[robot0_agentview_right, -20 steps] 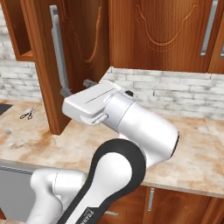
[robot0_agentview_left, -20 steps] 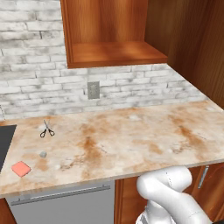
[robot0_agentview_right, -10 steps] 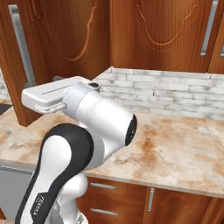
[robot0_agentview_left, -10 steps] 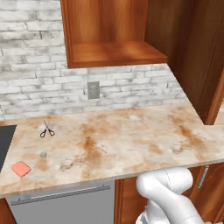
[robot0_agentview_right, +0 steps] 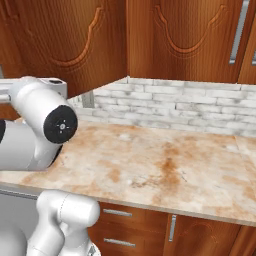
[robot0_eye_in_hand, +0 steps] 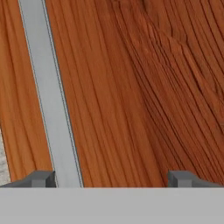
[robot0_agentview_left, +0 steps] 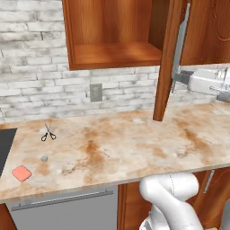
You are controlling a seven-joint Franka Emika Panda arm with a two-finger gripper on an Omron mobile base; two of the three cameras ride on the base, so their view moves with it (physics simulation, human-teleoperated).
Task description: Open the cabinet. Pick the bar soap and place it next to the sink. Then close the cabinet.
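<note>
1. Door of the cabinet has swung from wide open toward closing vs. the earlier pics; left base view now shows it edge-on, sticking out over the surface. Arm has swung across w/ it.
2. Gripper sits right at the door face; jaws spread wide, nothing clamped. Silver bar handle lies just inside one fingertip, so it looks like pushing, not gripping.
3. Bar soap lies flat near the surface's front-left corner, just beside the sink. Judged: pick-and-place done, final step (closing the cabinet) in hand.
4. Next move likely calls for a steady push along the door's arc till it seats against the cabinet frame; hand should keep square to the panel so it doesn't slide off the handle.
5. Edges/room: door's bottom edge hangs above the surface, near the back wall; nothing under its sweep. Scissors and small grey lump are well away, toward the left edge. Open shelf looks bare.
</note>
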